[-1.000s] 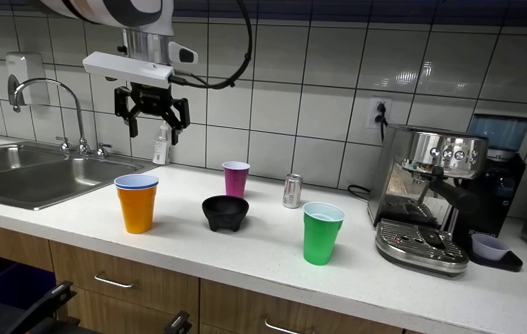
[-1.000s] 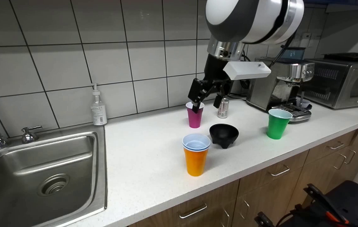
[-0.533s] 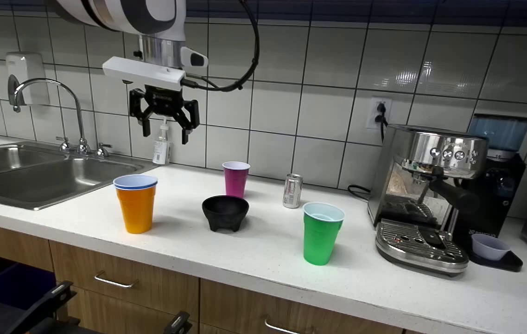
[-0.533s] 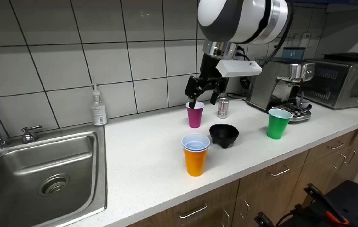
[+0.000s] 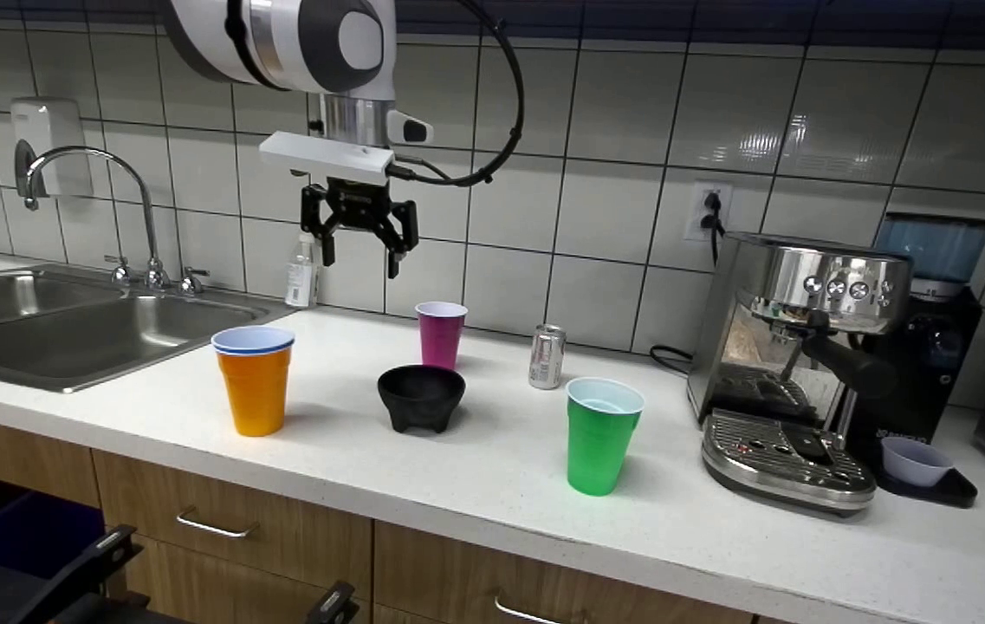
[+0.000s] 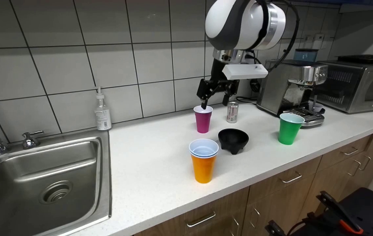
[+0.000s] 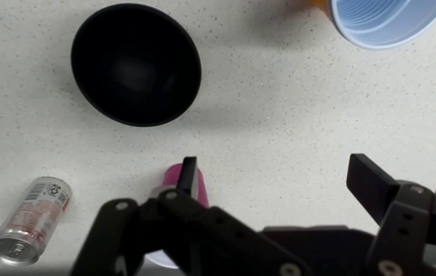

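I have my pincer [image 5: 360, 263] spread above the desk [image 5: 492, 468]. The bowl [image 5: 419, 403] stands right of the orange cup [image 5: 258, 394], the pink cup [image 5: 440, 338] farther off.

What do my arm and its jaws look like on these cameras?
The arm is rounded, white and dark grey, with a silver collar. Below sits a flat white bar; a black cable loops from its end. The jaws are black: two flat-ended, jointed fingers with round bolts. Faint lettering above them is too small to read.

Kitchen: sink [image 6: 29, 186], espresso machine [image 5: 782, 364]
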`<state>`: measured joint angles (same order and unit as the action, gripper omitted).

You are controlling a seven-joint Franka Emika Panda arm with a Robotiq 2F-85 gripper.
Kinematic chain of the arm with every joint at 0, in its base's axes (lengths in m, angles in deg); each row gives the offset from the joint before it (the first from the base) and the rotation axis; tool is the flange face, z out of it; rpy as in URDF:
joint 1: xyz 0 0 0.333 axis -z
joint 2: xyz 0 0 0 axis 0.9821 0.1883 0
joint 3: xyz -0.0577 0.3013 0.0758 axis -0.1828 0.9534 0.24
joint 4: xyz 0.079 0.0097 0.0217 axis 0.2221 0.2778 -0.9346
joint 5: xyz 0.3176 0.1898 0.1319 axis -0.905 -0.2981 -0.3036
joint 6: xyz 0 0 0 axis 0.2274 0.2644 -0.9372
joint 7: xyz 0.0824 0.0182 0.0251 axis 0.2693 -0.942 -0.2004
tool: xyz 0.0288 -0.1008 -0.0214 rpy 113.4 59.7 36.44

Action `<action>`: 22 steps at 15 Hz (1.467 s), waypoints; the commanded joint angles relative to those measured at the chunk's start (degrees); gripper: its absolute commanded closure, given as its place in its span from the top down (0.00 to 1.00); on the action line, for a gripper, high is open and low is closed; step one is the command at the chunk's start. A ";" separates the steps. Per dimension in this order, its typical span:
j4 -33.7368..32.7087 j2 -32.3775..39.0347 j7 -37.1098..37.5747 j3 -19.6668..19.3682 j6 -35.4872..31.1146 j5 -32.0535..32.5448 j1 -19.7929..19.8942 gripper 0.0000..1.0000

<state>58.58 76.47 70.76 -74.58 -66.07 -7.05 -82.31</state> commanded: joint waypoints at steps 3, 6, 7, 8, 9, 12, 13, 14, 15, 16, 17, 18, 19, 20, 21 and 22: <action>-6.49 5.33 5.70 -1.15 0.88 6.26 2.36 1.00; -9.50 7.76 6.91 -1.75 2.20 7.82 2.77 1.00; -10.50 8.71 7.23 -1.89 2.12 8.12 2.75 1.00; -11.54 9.56 7.23 -1.87 2.58 7.89 2.75 1.00; -12.70 10.70 7.82 -1.90 2.50 7.90 2.64 1.00; -15.64 13.36 8.96 -1.88 2.56 7.83 2.26 1.00; -16.51 13.96 9.15 -1.76 3.04 7.46 2.19 1.00; -16.69 13.63 8.26 -1.35 3.83 6.73 2.33 1.00; -14.00 12.81 7.11 -1.35 0.93 6.56 2.79 1.00; -14.61 13.25 7.11 -1.27 1.16 6.55 2.74 1.00; -14.96 13.43 7.12 -1.24 1.37 6.56 2.67 1.00; -15.12 13.44 7.13 -1.23 1.55 6.56 2.62 1.00; -15.21 13.44 7.13 -1.23 1.67 6.56 2.62 1.00; -15.24 13.44 7.13 -1.23 1.73 6.56 2.62 1.00; -15.24 13.44 7.13 -1.23 1.78 6.56 2.62 1.00; -15.06 13.64 7.66 -1.37 0.57 7.01 2.40 1.00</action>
<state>43.42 89.95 77.68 -76.41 -64.40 -0.76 -80.28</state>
